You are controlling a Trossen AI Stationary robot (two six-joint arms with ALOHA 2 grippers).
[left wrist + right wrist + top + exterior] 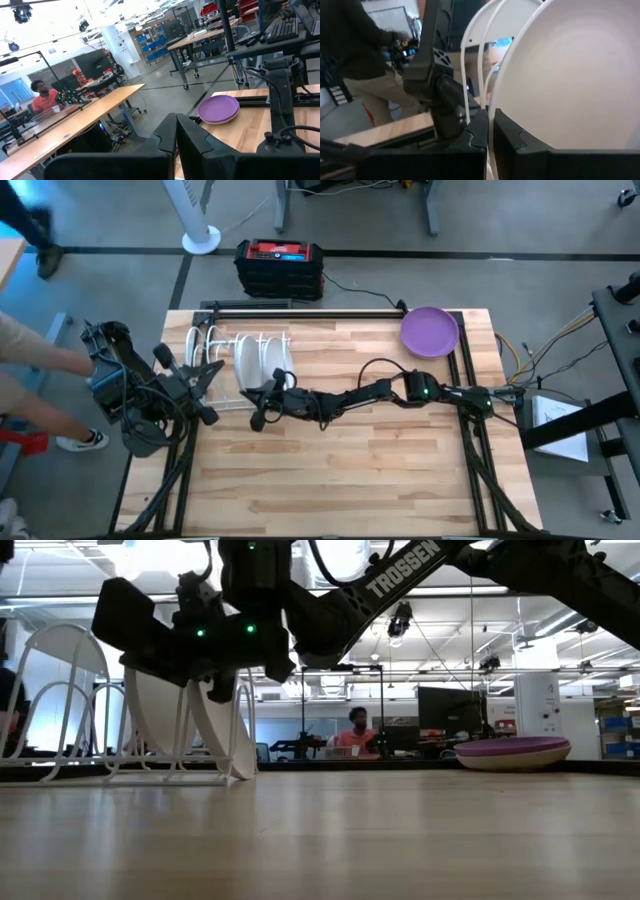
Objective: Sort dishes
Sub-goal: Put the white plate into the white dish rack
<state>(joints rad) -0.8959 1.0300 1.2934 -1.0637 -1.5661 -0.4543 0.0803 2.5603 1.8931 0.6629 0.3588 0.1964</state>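
1. I am keeping the left gripper [210, 370] waiting at the table's [330, 470] left edge, just left of the rack [215, 340]; in its wrist view the fingers are meeting, so it is closed on nothing.
2. I am reading the rack as the only container: it is holding white plates [262, 358] upright in its wire slots at the far left of the table.
3. I am pinching one white plate's rim with the right gripper [268, 388], reached across to the rack's near side; in its wrist view the thin edge is sitting between the narrowed fingers.
4. I am judging these plates stiff, smooth and slippery, probably light, and breakable if dropped. The rim is the only place to hold an upright plate, so I would lift straight along the slot without twisting.
5. I am seeing the purple plate [430, 331] lying flat at the far right corner, well apart from the rack.
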